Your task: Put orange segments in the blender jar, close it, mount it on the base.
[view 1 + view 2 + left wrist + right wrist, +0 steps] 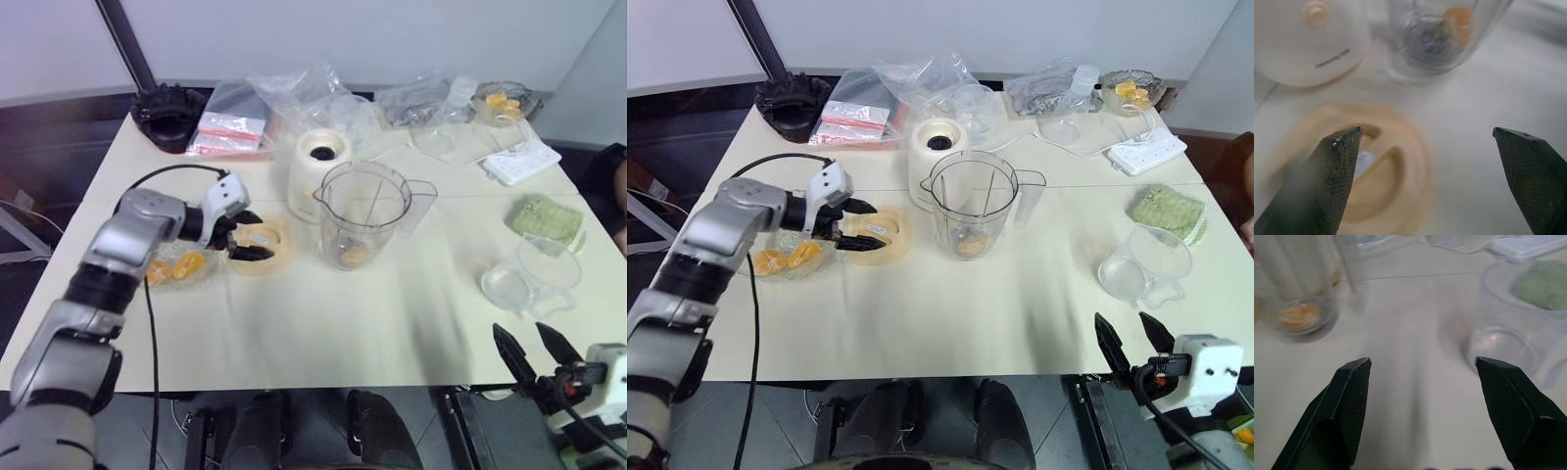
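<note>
Looks like a lab test bench, not a kitchen: plain cream table (323,333) mid-frame against a bare white wall, white power strip (521,160) upper right, zip bags (233,129) top centre-left, loose black cable (150,323) at left.

Blender jar (362,213) mid-table, just in front of the base (319,162). Lid (263,245) left of jar; tub of orange segments (176,268) further left.
</note>
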Robot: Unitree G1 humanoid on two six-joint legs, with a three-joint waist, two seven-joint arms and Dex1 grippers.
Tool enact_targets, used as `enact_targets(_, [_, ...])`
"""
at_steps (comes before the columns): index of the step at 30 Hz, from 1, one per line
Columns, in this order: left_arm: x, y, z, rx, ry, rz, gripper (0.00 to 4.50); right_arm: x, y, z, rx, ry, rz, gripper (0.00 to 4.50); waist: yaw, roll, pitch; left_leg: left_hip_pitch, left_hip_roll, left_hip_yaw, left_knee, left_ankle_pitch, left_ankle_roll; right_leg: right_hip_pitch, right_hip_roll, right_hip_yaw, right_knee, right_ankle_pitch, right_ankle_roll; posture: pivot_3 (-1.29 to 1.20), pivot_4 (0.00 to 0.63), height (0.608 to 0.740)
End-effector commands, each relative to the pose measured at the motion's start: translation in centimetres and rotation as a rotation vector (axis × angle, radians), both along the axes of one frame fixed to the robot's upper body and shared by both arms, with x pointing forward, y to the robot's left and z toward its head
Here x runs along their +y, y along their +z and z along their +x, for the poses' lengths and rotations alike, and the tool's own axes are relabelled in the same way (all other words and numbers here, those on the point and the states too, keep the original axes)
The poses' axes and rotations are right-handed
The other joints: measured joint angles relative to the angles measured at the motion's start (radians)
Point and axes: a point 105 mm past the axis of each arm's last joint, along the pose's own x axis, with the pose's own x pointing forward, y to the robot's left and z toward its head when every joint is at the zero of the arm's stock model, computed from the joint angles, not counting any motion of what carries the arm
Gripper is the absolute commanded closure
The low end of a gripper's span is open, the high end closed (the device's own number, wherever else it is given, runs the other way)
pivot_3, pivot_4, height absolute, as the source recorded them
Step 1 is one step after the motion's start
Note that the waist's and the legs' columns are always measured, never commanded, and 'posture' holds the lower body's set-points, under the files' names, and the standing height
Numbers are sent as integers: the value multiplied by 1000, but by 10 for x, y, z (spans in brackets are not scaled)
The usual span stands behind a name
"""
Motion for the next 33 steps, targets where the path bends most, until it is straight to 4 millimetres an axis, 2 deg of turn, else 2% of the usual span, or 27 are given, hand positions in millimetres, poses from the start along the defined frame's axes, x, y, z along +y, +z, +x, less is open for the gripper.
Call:
enact_targets(1, [-2, 8, 16, -84, -61, 119, 0, 14, 23, 11, -35, 135, 31, 947, -2, -2, 0, 0, 0, 0, 2, 0, 0, 2, 0, 0, 0, 1, -1, 0, 150, 740])
enact_targets(6, [6, 1, 27, -115, -150, 292, 0, 38, 35, 24, -4, 319, 53, 947, -7, -3, 0, 1, 3, 2, 8, 0, 0, 3, 0, 0, 1, 3, -4, 0, 150, 740])
enact_targets(9, [15, -6, 33, -134, -186, 396, 0, 44, 45, 32, -10, 379, 46, 947, -1, -3, 0, 1, 3, 3, 9, 0, 0, 3, 0, 0, 1, 4, -3, 0, 150, 740])
enact_targets(14, [20, -5, 38, -173, -242, 499, 0, 52, 56, 41, -24, 430, 12, 947, 3, -7, 1, -6, 2, 5, 13, 0, 0, 0, 0, -1, 0, 7, 2, 0, 150, 740])
enact_targets(18, [14, -5, 47, -211, -220, 554, 0, 69, 66, 48, -71, 470, 15, 947, 3, -9, 1, -9, 1, 5, 16, 0, 1, -1, 0, 0, -1, 11, 8, 0, 150, 740])
enact_targets(22, [6, -15, 52, -214, -186, 569, 0, 80, 66, 49, -82, 473, 38, 947, 0, -10, 1, -9, 1, 6, 17, 0, 1, 0, -1, 1, -1, 11, 8, 0, 150, 740])
enact_targets(31, [13, -45, 39, -67, -244, 705, 0, 78, 63, 47, -82, 415, 35, 947, -2, -11, 0, -8, 2, 7, 17, 0, 1, -1, 0, 1, 0, 13, 10, 0, 150, 740])
enact_targets(33, [16, -52, 36, -31, -257, 734, 540, 76, 65, 48, -96, 395, 33, 880, -3, -11, 0, -7, 2, 7, 17, 0, 1, 0, 0, 1, 0, 13, 10, 0, 150, 740])
